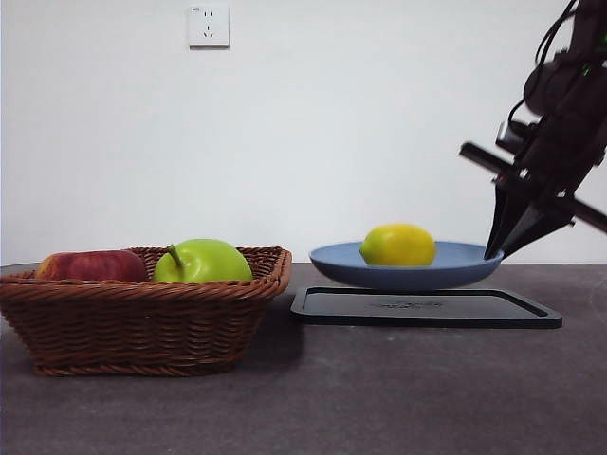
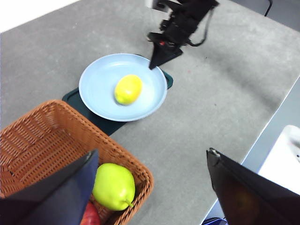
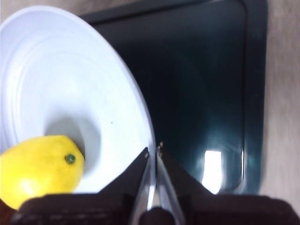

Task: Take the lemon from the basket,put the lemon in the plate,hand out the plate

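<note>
While right gripper (image 1: 493, 252) pinches lifted plate (image 1: 465, 261), tray (image 1: 427, 309) beneath, basket (image 1: 142, 313) beside

Lemon (image 1: 398, 245) in plate (image 1: 465, 261), plate above tray (image 1: 427, 309), basket (image 1: 142, 322) at left

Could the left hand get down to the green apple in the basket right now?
Probably yes: the left hand hangs open above the basket, and nothing covers the green apple.

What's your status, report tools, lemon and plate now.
Right tool shut on plate rim, plate lifted clear of black tray. Lemon riding on plate. Left tool open above basket, empty. Nothing in the way.
</note>
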Controlling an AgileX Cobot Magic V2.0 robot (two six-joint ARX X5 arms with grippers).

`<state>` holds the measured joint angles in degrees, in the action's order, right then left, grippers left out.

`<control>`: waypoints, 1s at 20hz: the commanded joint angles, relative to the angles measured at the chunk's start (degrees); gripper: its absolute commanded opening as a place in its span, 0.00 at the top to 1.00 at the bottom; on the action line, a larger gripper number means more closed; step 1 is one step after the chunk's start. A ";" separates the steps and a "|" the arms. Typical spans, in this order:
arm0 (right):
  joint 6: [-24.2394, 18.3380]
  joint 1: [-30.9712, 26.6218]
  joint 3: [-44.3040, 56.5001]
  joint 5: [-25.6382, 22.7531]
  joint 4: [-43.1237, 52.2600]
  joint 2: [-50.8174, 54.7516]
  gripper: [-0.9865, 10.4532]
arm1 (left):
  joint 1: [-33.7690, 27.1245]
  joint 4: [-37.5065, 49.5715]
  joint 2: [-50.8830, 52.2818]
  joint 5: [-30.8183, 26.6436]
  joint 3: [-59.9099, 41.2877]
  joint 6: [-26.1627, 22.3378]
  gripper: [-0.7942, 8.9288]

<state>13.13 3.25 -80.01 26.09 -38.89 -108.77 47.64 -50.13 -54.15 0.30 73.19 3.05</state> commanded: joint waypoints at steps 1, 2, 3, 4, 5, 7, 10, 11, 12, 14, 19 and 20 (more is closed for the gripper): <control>1.70 0.07 -2.47 0.59 2.21 -3.48 0.91 | 0.26 0.35 -0.35 -0.33 1.16 0.15 0.51; 1.95 0.00 -2.54 0.57 3.17 -4.22 0.91 | 0.26 0.35 -0.35 -0.33 1.16 0.15 0.51; 2.23 -0.26 -2.56 0.59 3.78 -4.85 0.91 | 0.26 0.37 -0.35 -0.33 1.16 0.15 0.51; 2.32 -0.31 -2.56 0.46 4.15 -5.49 0.91 | 0.26 0.39 -0.35 -0.37 1.16 0.15 0.51; 2.29 -0.33 -2.56 0.39 4.17 -5.97 0.91 | 0.26 0.37 -0.35 -0.37 1.16 0.15 0.51; 2.27 -0.63 -2.56 0.13 4.02 -6.60 0.91 | 0.26 0.39 -0.42 -0.37 1.16 0.15 0.51; 1.90 -0.63 -2.56 -0.59 4.28 -6.64 0.86 | 0.26 0.39 -0.42 -0.39 1.16 0.17 0.51; 1.79 -0.63 -2.56 -0.68 4.33 -6.64 0.81 | 0.26 0.37 -0.42 -0.42 1.16 0.17 0.51; 1.79 -0.68 -2.56 -0.66 4.46 -6.62 0.76 | 0.26 0.42 -0.42 -0.42 1.16 0.15 0.51; 1.75 -1.01 -2.56 -0.66 4.55 -6.47 0.69 | 0.26 0.76 -0.42 -0.52 1.16 0.15 0.51; 0.13 -1.42 -2.56 -0.63 2.03 -2.82 0.69 | 0.26 1.75 -0.48 -3.17 1.16 -0.37 0.51; -1.27 -1.42 -2.56 -0.74 0.42 -1.01 0.69 | 0.20 2.08 -0.50 -3.50 1.16 -1.01 0.51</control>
<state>13.47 1.85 -81.06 25.36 -38.63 -109.93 47.62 -48.97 -54.26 -2.90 73.19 2.83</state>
